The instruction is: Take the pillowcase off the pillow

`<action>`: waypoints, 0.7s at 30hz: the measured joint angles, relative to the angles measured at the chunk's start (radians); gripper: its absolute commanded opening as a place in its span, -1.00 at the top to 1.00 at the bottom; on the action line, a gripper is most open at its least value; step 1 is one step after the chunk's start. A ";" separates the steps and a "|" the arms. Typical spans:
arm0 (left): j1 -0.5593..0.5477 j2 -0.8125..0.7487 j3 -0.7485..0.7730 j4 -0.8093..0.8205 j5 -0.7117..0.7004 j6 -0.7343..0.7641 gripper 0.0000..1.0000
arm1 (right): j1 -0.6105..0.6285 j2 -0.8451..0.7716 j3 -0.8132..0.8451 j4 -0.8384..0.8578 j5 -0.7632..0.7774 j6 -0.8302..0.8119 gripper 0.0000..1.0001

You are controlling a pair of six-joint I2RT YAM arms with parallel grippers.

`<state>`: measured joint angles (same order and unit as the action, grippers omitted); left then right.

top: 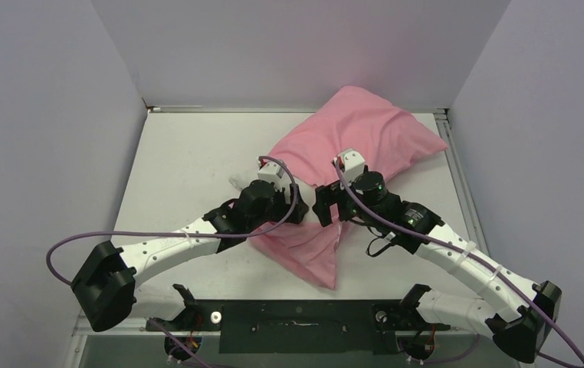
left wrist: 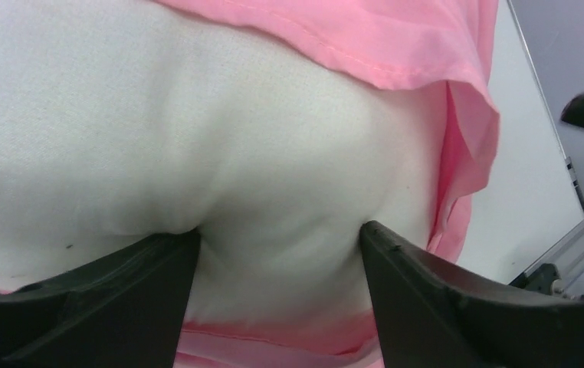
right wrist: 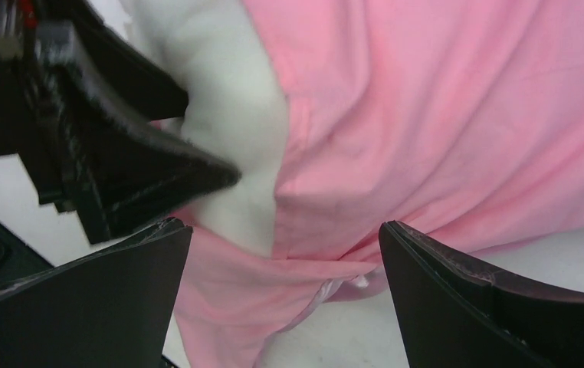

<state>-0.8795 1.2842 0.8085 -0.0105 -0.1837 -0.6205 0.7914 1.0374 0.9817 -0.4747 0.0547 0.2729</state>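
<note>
Shows a pale table (top: 189,153) boxed in by grey walls (top: 44,115), with the pillowcase (top: 365,130) lying from the far right corner down toward the near middle, plump at the far end, flat and limp at the near tip. Leaves the pillow (left wrist: 197,115) bare at the cover's left side, white with a few dark specks, the pink hem lying above and to the right of it. Finds both arms meeting over the middle of the bundle, one from the near left, one from the near right. Sets the left gripper (left wrist: 277,234) against the bare white cushion, fingers (left wrist: 120,291) spread wide, tips dug into the stuffing so that a soft bulge sits between them. Holds the right gripper (right wrist: 285,226) just beside it, over the line where pink meets white, fingers (right wrist: 465,291) spread fully, pinching nothing, loose pink cloth under the gap. Puts one left finger close ahead of the right pair.
</note>
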 measured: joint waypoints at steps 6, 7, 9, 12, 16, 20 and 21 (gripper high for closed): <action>0.013 0.016 0.000 0.033 0.016 0.006 0.81 | 0.038 -0.008 -0.049 -0.010 -0.111 -0.066 -0.83; 0.013 0.016 0.000 0.036 0.019 0.007 0.94 | 0.045 -0.004 -0.052 -0.010 -0.129 -0.080 -0.80; 0.016 0.016 0.000 0.037 0.029 0.015 1.00 | 0.058 0.011 -0.053 -0.002 -0.159 -0.108 -0.70; 0.019 0.014 0.000 0.037 0.038 0.023 1.00 | 0.079 0.052 -0.053 0.018 -0.193 -0.158 -0.52; 0.030 0.004 0.000 0.036 0.056 0.029 1.00 | 0.088 0.119 -0.051 0.029 -0.239 -0.222 -0.27; 0.046 -0.002 0.000 0.033 0.074 0.032 1.00 | 0.093 0.186 -0.039 0.032 -0.281 -0.277 0.26; 0.051 -0.003 0.000 0.030 0.079 0.032 1.00 | 0.093 0.198 -0.034 0.032 -0.288 -0.287 0.36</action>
<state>-0.8280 1.2812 0.8085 0.0193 -0.1043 -0.5888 0.8845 1.2358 0.9482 -0.4423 -0.2333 -0.0143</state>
